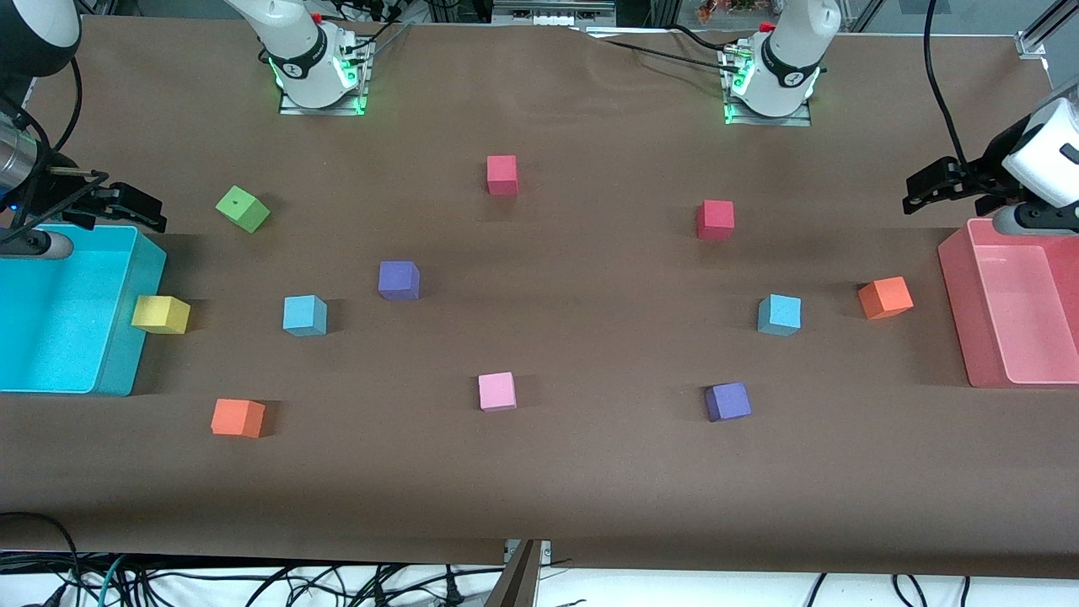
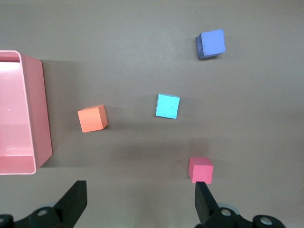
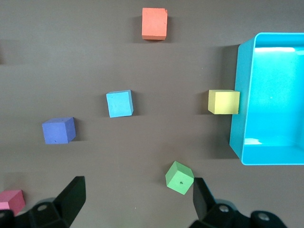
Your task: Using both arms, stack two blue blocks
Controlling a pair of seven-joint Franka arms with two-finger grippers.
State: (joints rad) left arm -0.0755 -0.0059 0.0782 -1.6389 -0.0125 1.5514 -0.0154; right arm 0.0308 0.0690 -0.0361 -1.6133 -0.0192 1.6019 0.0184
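Two sky-blue blocks lie apart on the brown table. One blue block (image 1: 304,315) is toward the right arm's end and shows in the right wrist view (image 3: 119,103). The other blue block (image 1: 780,314) is toward the left arm's end and shows in the left wrist view (image 2: 167,106). My left gripper (image 1: 920,190) is up in the air beside the pink bin, open and empty (image 2: 140,191). My right gripper (image 1: 139,211) hangs by the cyan bin's edge, open and empty (image 3: 137,187). Both are well clear of the blue blocks.
A cyan bin (image 1: 126,354) stands at the right arm's end and a pink bin (image 1: 957,312) at the left arm's end. Scattered cubes: green (image 1: 243,208), yellow (image 1: 160,314), purple (image 1: 399,280) (image 1: 727,401), orange (image 1: 238,417) (image 1: 885,298), red (image 1: 501,174) (image 1: 715,220), pink (image 1: 496,391).
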